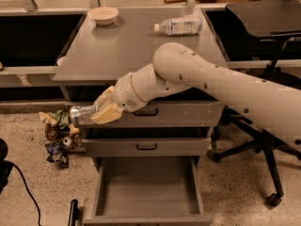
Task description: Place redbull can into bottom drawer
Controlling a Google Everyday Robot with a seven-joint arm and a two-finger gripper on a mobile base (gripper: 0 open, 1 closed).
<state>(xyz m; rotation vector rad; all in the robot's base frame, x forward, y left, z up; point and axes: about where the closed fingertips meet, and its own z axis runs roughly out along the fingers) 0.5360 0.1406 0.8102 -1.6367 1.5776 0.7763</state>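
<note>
Shiny metal redbull can (80,115) in matt hand (97,112)

cream arm (211,84), tan jaws at tip

No text readable anywhere, redbull can (81,114) at centre left showing bare silver with no brand legible, gripper (101,111) clamped around it at the top drawer's (188,114) left end, bottle (178,26) label upper centre illegible, wrappers (59,131) lower left unreadable

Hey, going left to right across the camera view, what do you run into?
First snack wrappers on the floor → can → claw gripping the can, in front of the top drawer's left end → plastic bottle → office chair.
</note>
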